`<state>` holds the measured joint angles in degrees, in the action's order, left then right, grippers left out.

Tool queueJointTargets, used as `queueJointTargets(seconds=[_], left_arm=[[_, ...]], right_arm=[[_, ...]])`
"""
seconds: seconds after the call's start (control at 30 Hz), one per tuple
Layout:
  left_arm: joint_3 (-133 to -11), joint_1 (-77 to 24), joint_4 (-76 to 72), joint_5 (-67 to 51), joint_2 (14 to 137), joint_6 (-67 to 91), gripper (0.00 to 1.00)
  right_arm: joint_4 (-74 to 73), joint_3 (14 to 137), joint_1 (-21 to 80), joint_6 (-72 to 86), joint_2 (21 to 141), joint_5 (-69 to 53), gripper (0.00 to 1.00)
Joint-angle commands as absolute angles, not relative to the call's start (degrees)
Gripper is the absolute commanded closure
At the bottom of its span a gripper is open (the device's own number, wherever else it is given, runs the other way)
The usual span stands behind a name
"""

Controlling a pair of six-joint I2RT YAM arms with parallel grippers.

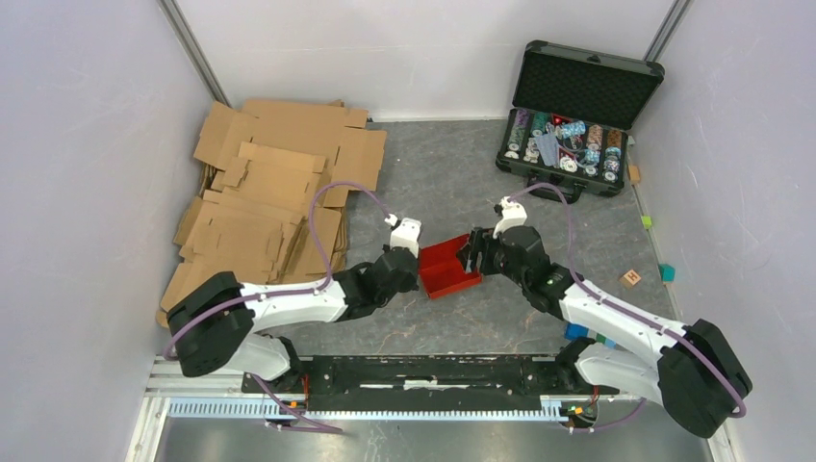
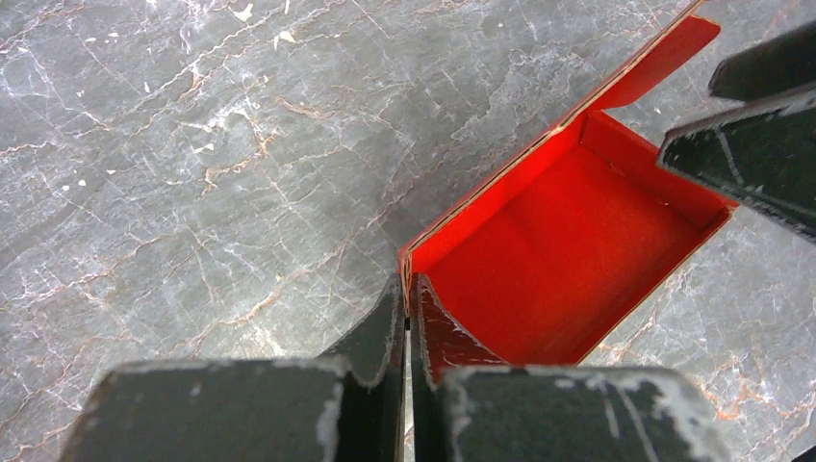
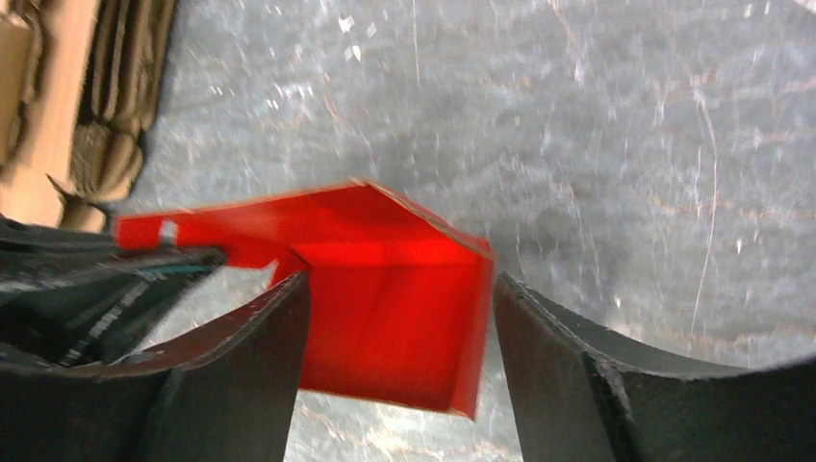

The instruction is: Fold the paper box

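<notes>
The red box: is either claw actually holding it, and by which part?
Yes. The left gripper is shut on the paper box, pinching its thin wall at one corner. The right gripper stands open astride the opposite side, gripping nothing.

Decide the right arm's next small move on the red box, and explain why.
Probably close the right gripper on the paper box wall that stands between its open jaws. The left gripper is shut on the box's other side, steadying it, so pinching that wall seems the natural next step.
</notes>
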<state>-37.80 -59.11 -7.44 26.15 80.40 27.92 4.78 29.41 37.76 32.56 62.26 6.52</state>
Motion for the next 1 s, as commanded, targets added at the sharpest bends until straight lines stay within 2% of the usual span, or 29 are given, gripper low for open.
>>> queueJointTargets(seconds=[0.0,0.07,0.2,0.27,0.4,0.57,0.7,0.8,0.97], left_arm=[[-33.5,-61.0,-14.9,28.5,77.6,24.8,0.98],[-32.7,-62.2,-16.4,29.3,77.5,23.9,0.98],[-35.8,-63.3,-12.9,32.0,79.0,22.7,0.98],[-37.5,-63.3,-10.6,32.7,79.6,22.1,0.98],[-38.9,-63.3,-9.1,33.2,79.7,21.3,0.98],[-39.8,-63.3,-8.5,33.6,79.9,20.9,0.98],[-40.5,-63.4,-8.3,33.7,80.5,20.3,0.98],[-41.6,-63.3,-7.2,34.2,81.3,20.1,0.98],[-43.1,-63.3,-5.9,33.8,82.6,19.6,0.98]], right_arm=[[5.6,24.8,37.5,33.4,59.2,4.5,0.28],[5.9,24.2,37.5,32.4,58.8,4.5,0.27],[5.9,26.9,37.5,20.4,58.9,0.3,0.15],[5.6,27.3,37.5,15.5,57.9,1.7,0.12],[6.1,26.8,37.4,8.0,56.1,4.8,0.20],[6.3,27.3,37.4,7.3,57.0,4.0,0.38],[8.5,27.5,37.4,7.2,58.7,4.7,0.40],[10.1,28.0,37.4,7.2,60.9,4.1,0.45],[13.3,27.2,37.4,7.2,62.7,4.4,0.45]])
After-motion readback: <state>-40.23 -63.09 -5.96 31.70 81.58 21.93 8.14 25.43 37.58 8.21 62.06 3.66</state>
